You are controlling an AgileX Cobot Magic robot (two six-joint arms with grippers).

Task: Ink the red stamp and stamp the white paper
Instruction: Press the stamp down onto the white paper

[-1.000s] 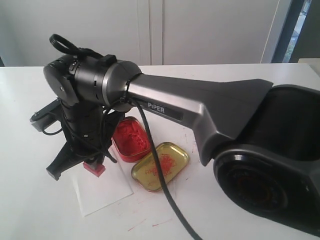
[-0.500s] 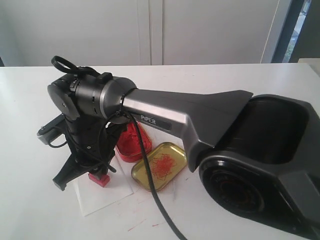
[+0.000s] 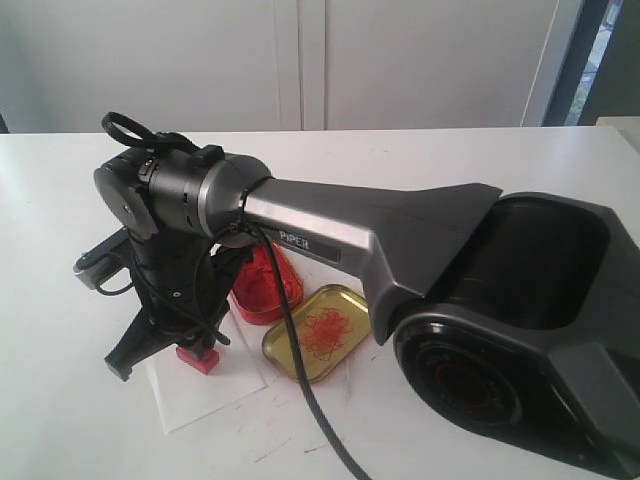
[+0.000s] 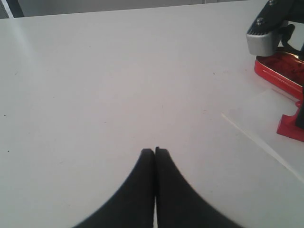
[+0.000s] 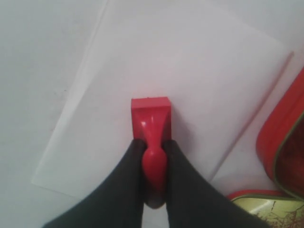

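Observation:
My right gripper point(image 5: 153, 143) is shut on the knob of the red stamp point(image 5: 151, 118). The stamp's square base rests flat on the white paper point(image 5: 180, 76). From the exterior view the same stamp point(image 3: 198, 359) sits on the sheet point(image 3: 215, 390) under the right gripper point(image 3: 190, 343), near the sheet's middle. My left gripper point(image 4: 155, 151) is shut on nothing and hovers over bare table, well to the side of the paper point(image 4: 266, 128). The stamp's base point(image 4: 290, 127) shows at the edge of the left wrist view.
A red tin of ink paste point(image 3: 262, 285) lies just behind the paper. Beside it is a gold lid smeared with red point(image 3: 315, 333). The right arm's long grey link point(image 3: 400, 240) and black base point(image 3: 520, 340) fill the right half of the white table point(image 3: 420, 150).
The right arm has lowered the stamp from just above the sheet down onto the paper, with only a slight shift in the last half second.

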